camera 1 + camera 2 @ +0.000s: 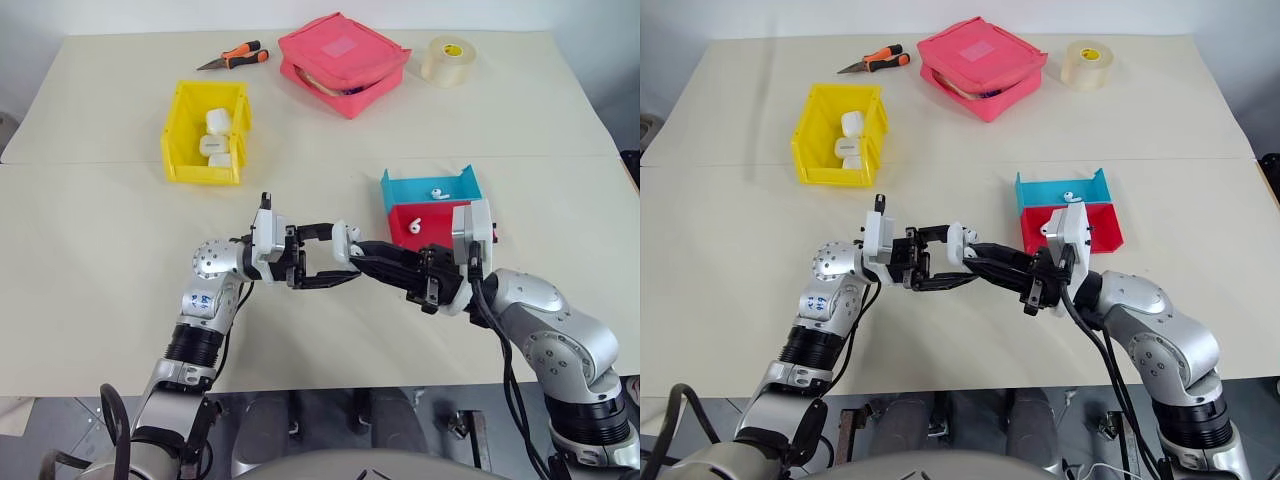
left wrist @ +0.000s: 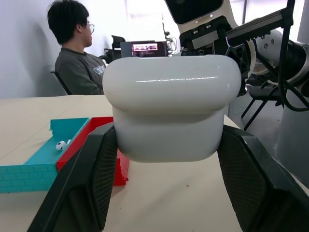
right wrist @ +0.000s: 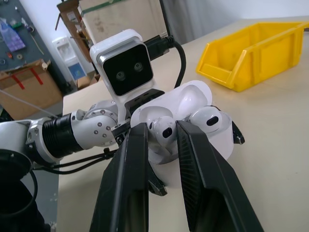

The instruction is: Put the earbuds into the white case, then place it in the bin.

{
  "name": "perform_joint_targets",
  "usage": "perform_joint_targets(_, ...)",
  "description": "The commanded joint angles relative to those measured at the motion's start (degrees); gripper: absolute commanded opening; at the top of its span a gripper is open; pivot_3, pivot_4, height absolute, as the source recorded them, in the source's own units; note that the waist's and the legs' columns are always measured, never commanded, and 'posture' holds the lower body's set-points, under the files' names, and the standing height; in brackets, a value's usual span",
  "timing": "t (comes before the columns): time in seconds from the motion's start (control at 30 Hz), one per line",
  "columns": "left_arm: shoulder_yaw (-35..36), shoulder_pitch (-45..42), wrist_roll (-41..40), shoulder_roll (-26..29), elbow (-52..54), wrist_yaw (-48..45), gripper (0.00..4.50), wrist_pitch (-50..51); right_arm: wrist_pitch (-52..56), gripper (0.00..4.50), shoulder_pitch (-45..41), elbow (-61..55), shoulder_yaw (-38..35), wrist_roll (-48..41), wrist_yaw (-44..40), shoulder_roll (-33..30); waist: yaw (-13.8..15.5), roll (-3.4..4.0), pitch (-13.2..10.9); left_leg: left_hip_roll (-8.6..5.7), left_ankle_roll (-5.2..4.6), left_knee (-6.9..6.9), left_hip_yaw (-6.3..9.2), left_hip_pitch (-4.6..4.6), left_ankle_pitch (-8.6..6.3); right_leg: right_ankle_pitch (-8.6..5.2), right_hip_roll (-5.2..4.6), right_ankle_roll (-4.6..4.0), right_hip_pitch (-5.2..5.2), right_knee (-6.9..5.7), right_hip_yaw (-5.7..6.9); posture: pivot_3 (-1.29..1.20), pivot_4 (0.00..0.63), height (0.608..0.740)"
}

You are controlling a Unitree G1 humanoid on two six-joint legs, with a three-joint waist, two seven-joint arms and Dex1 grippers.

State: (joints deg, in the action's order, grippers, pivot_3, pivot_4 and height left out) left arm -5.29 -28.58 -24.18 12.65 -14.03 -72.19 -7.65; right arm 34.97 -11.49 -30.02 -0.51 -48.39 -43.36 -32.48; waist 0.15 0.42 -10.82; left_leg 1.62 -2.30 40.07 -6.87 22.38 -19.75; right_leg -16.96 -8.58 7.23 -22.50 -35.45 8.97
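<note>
Holding three white cases, the yellow bin [image 1: 178, 130] sits far left on the table [image 1: 100, 250], while a blue tray [image 1: 455, 186] and red tray [image 1: 440, 222] at right each carry one earbud [image 1: 436, 192]. At centre, the left gripper [image 1: 335, 258] clamps the open white case [image 3: 193, 121]; the right gripper [image 3: 161, 133] pinches an earbud [image 3: 163, 128] at its socket

yellow bin [image 1: 178, 128]; white case [image 2: 171, 113]
</note>
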Motion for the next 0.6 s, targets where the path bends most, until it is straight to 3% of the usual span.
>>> perform_joint_targets(0.03,0.69,-1.07,-1.96,-0.89,3.13,-0.57,2.76,-2.36,1.27,1.19,-0.14,1.60,-0.54,1.89,1.23,-1.24,0.00,0.00,0.00,0.00,0.00,0.00,0.00,0.00,0.00,0.00,0.00,0.00,0.00,0.00,0.00,0.00,0.150,0.740)
perform_joint_targets(0.37,1.25,-0.77,-1.17,-0.65,1.11,-0.15,2.76,-3.03,3.51,1.19,-1.28,-0.79,-3.67,-0.74,1.29,-3.75,0.14,0.00,0.00,0.00,0.00,0.00,0.00,0.00,0.00,0.00,0.00,0.00,0.01,0.00,0.01,0.00,0.150,0.740)
perform_joint_targets(0.6,2.28,-3.54,-0.03,1.45,-3.05,-0.28,2.76,-3.34,4.12,1.19,0.53,-0.93,-10.66,-1.01,0.47,-9.15,0.66,-0.01,-0.01,0.00,0.00,0.01,0.00,0.00,0.00,0.00,0.00,0.00,0.01,0.00,0.01,0.00,0.150,0.740)
